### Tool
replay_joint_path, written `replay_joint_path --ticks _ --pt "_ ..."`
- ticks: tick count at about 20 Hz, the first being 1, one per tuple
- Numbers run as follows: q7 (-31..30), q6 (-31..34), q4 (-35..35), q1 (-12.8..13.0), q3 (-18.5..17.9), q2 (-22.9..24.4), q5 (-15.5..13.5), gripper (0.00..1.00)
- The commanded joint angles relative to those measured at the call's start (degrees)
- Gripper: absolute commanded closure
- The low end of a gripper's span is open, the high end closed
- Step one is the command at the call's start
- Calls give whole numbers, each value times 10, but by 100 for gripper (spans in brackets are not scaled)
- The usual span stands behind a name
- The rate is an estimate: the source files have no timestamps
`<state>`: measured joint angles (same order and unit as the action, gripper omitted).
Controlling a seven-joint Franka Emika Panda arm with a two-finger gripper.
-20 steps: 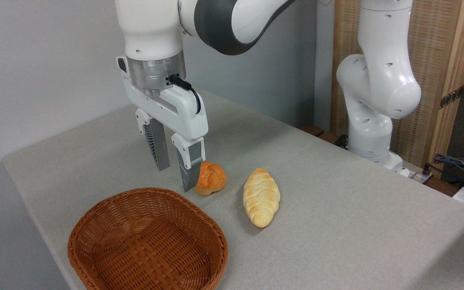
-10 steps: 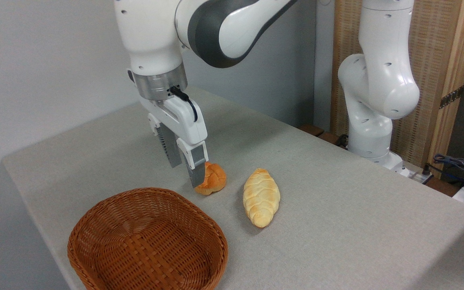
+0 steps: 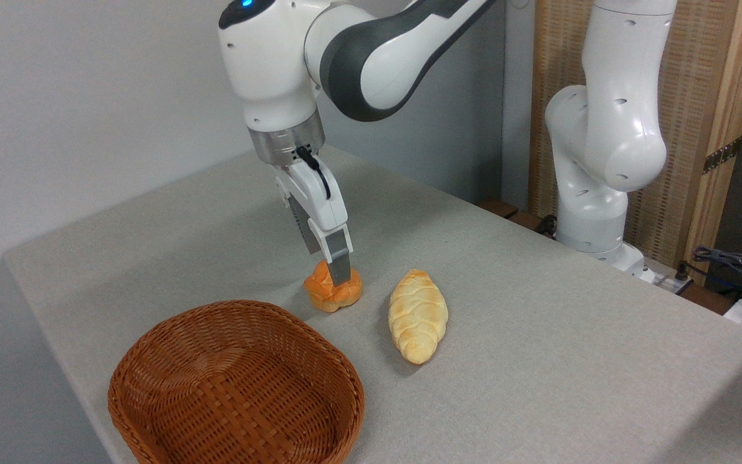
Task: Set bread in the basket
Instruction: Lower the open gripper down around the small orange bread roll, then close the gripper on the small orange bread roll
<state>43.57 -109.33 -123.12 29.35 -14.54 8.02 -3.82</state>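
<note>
Bread [image 3: 332, 294] sits right under the claw [image 3: 339, 274] now, resting on the grey table [image 3: 538, 335], and the near finger [image 3: 341, 267] hangs in front of the bun's crown, its tip overlapping the knotted top. From this angle the far finger shows behind and to the left of the near one, and the claw stands wide open, with nothing pinched yet; the bun looks seated on the cloth, not lifted.

Handling, as a judgement: this looks a light, soft roll, or a foam copy of one, with a cracked, lumpy crust. It should give under pressure, so a moderate squeeze ought to do; too hard and it dents or pops out sideways. The rounded flanks are the risk, since pads could slide up off the dome. Best hold looks like across the widest middle, fingers down past the crown and low on either side, not nipping the knot on top.

Below and to the left of the claw waits the basket [image 3: 152, 348], near but not touching the bun. Off to the claw's right lies the pale braided loaf [image 3: 417, 316], clear of the fingers.
</note>
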Motion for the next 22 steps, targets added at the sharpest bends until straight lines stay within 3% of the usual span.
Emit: replay_joint_path --ticks 1,15,18,19,22 --pt "10 -13 -5 11 -1 -16 31 0" --pt "7 -28 -5 12 7 -45 32 0" --pt "8 -29 -5 11 11 -45 32 33" --pt "8 -29 -5 11 11 -45 32 40" --pt "8 -29 -4 11 11 -45 32 46"
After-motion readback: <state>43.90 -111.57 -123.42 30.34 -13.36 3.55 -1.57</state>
